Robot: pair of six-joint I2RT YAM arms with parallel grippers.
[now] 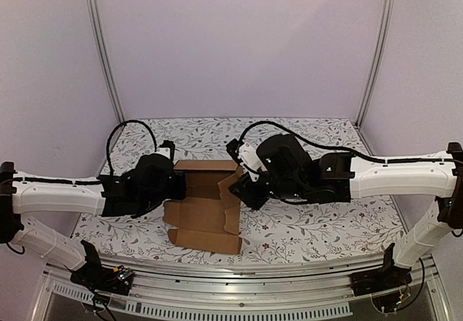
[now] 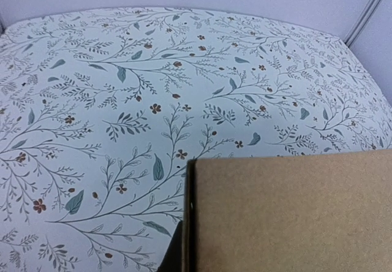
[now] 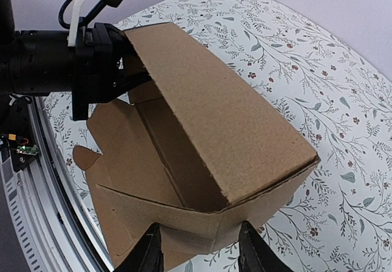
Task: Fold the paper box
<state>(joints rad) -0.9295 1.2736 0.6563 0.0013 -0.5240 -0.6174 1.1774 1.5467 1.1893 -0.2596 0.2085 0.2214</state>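
The paper box point(image 1: 205, 216) is a plain brown cardboard piece lying half raised at the middle of the floral table. Its back wall stands up, and the flat flaps spread toward the near edge. My left gripper point(image 1: 177, 182) is shut on the left end of that raised wall. In the left wrist view the cardboard point(image 2: 294, 217) fills the lower right, with one dark finger point(image 2: 173, 256) beside its edge. My right gripper point(image 3: 199, 235) is open at the box's right end. Its two black fingers stand either side of the folded corner flap point(image 3: 245, 217).
The floral cloth point(image 1: 304, 227) covers the table out to white walls at the back and sides. A metal rail point(image 1: 217, 292) runs along the near edge by the arm bases. Black cables point(image 1: 123, 129) loop above both wrists.
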